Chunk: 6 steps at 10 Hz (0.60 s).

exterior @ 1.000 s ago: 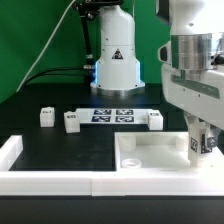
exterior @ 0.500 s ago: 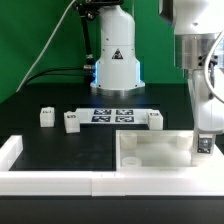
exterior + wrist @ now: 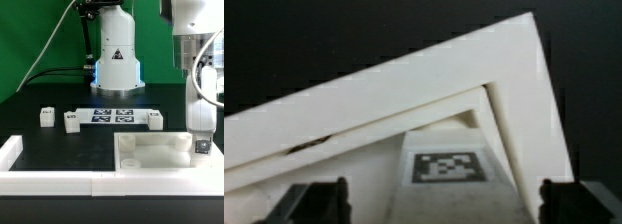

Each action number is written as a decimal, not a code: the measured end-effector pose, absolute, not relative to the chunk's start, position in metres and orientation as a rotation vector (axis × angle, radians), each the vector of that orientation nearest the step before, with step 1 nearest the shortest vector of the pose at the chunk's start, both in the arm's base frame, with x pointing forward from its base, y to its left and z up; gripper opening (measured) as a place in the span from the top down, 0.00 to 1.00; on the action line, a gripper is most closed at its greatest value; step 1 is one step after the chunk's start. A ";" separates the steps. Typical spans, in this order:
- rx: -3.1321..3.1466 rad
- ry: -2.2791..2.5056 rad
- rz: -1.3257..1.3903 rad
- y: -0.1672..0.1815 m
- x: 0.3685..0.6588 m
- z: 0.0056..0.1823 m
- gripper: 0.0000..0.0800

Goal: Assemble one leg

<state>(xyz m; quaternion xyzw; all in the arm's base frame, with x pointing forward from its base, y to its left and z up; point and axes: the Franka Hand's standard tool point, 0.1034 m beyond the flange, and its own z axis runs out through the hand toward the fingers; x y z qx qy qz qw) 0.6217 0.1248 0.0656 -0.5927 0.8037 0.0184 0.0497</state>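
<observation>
The leg (image 3: 446,165) is a small white plastic block with a square black-and-white tag on the face turned to the wrist camera. It sits in a corner of the panel (image 3: 438,90), inside the angle where two raised rims meet. Whether it is seated there or only rests on the surface cannot be told. The gripper (image 3: 446,200) straddles it with its dark fingers (image 3: 317,200) spread wide, a clear gap on each side of the leg, so nothing is clamped. In the exterior view the leg (image 3: 202,146) shows only as a small tagged patch between the fingers of the gripper (image 3: 202,150), at the exterior view's right end of the panel (image 3: 150,150); its lower part is hidden behind the rim. The panel is wide, flat and smooth white, with raised round posts inside its corners, and lies on a matte black table (image 3: 60,145). A white rail (image 3: 60,184) runs along the near edge, cut off by the frame. Farther back lies the marker board (image 3: 112,115), flat and tagged. Just beside it on the exterior view's left stands the middle leg (image 3: 71,121), beyond that the left leg (image 3: 46,117), and at the board's other end the right leg (image 3: 155,120). The wrist picture is blurred, and the fingers' tips are cropped.
</observation>
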 end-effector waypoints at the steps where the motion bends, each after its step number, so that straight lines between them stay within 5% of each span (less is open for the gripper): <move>1: -1.809 2.445 0.056 0.125 0.622 0.066 0.24; 6: -1.822 2.435 0.056 0.127 0.621 0.066 0.19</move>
